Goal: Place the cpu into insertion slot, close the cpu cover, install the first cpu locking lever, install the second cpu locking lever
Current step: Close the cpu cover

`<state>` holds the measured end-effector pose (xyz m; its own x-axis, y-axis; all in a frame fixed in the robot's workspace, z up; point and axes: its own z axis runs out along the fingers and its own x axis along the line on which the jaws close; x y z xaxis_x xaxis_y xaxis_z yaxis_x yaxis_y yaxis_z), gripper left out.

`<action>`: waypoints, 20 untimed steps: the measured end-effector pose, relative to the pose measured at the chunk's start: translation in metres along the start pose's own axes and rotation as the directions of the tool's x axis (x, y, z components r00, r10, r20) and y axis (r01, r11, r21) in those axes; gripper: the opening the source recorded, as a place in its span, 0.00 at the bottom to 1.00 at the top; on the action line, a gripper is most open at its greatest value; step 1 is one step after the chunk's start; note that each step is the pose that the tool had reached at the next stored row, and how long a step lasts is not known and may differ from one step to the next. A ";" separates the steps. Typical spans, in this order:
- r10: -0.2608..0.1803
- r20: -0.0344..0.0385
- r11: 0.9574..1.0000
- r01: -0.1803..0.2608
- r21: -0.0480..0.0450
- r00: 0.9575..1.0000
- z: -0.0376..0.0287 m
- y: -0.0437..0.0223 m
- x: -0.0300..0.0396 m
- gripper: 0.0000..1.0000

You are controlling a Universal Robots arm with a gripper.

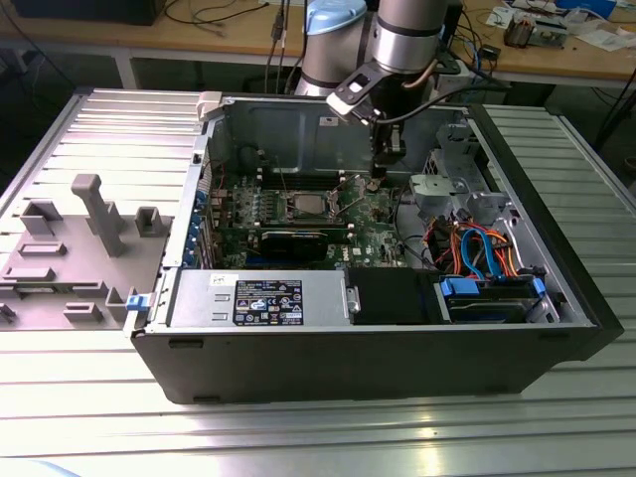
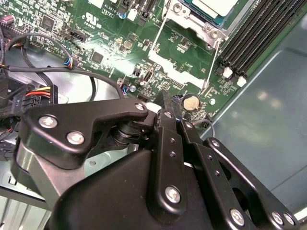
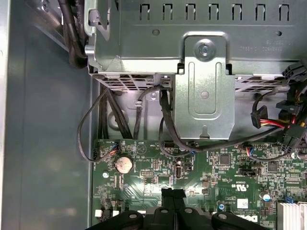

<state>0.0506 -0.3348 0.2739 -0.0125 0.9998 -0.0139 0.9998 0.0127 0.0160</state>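
Tool (image 1: 382,174) pinched narrow over motherboard (image 1: 373,237); cpu (image 1: 303,206) near, toward exterior view's left.

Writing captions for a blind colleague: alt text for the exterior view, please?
A robot arm reaches into an open computer case, its gripper low over the green motherboard, to the exterior view's right of the cpu. The case lies on a ribbed metal table.

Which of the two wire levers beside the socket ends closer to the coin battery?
The lever beside the white clips of the memory slots; the other lever ends farther from the coin battery.
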 end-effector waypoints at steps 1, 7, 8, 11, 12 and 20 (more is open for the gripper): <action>0.000 0.000 1.000 0.000 0.000 1.000 0.0000 0.0006 0.0000 0.11; 0.000 0.000 1.000 0.000 0.000 1.000 0.0000 0.0023 0.0000 0.11; 0.000 0.000 1.000 0.000 0.000 1.000 0.0001 0.0029 0.0000 0.11; 0.000 0.000 1.000 0.000 0.000 1.000 0.0001 0.0040 0.0000 0.11; 0.000 0.000 1.000 0.000 0.000 1.000 0.0001 0.0042 0.0000 0.11; 0.000 0.000 1.000 0.000 0.000 1.000 0.0009 0.0075 -0.0002 0.11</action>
<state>0.0582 -0.3349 0.2731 -0.0124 0.9998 -0.0140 0.9998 0.0127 0.0160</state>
